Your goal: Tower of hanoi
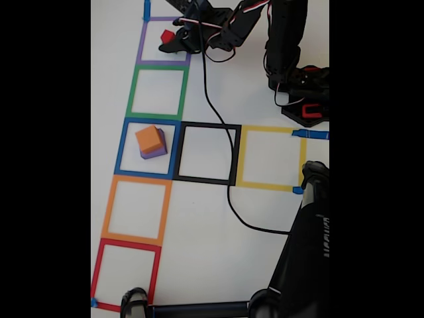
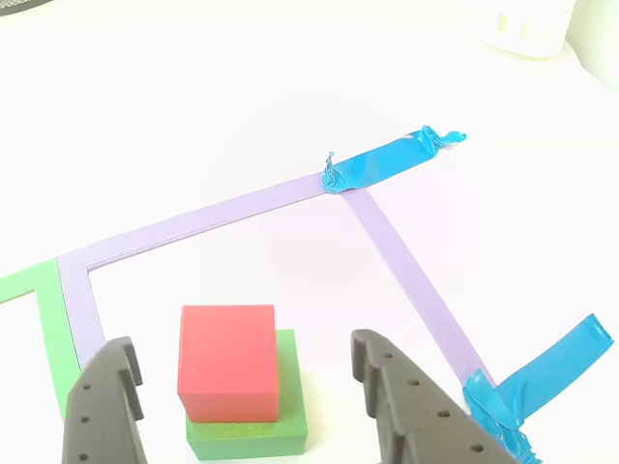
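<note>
The arm is reaching over to the purple tape square point(image 1: 163, 41) at the top of the coloured column in the fixed view, and its pincer point(image 1: 173, 41) is hanging right over that square. In the other view, the pincer point(image 2: 247, 387) is standing open, one dark finger point(image 2: 106, 406) on the left and the other on the right, with the little stack sitting in the gap between them and neither finger touching it.

That stack is the red cube point(image 2: 227, 372) sitting on top of the green cube point(image 2: 256, 435), the red one shifted a bit to the left so the green is peeking out on the right and along the front. Both are sitting inside the purple outline, near its middle. In the fixed view I am only catching a spot of the red cube point(image 1: 166, 36) by the pincer.

Further down the column, the orange cube point(image 1: 149, 138) is resting on the purple cube point(image 1: 156, 153), and that pair is sitting inside the blue tape square point(image 1: 148, 148), well apart from the arm. Only a sliver of purple is showing under the orange.

All of it is laid out on the white worktop point(image 1: 212, 252), with a black cable point(image 1: 218, 132) trailing across it from the arm.
</note>
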Motion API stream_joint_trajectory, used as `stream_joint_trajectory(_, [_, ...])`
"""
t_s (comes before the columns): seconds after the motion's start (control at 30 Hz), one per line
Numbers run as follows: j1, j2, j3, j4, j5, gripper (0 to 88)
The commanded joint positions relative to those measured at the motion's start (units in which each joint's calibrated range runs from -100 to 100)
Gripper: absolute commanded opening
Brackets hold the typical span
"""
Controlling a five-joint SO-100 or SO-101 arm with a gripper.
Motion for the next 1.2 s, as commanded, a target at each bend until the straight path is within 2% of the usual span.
stream_joint_trajectory(0.0, [-1.4,0.0,-2.4,-1.3,0.0,20.3])
stream_joint_trajectory(0.7, [-6.9,3.1,-4.3,-2.1,0.0,13.1])
stream_joint_trajectory(0.97, [-7.6,2.9,-3.8,-2.1,0.0,2.2])
stream_joint_trajectory(1.17, [-8.5,2.3,-3.8,-2.1,0.0,0.2])
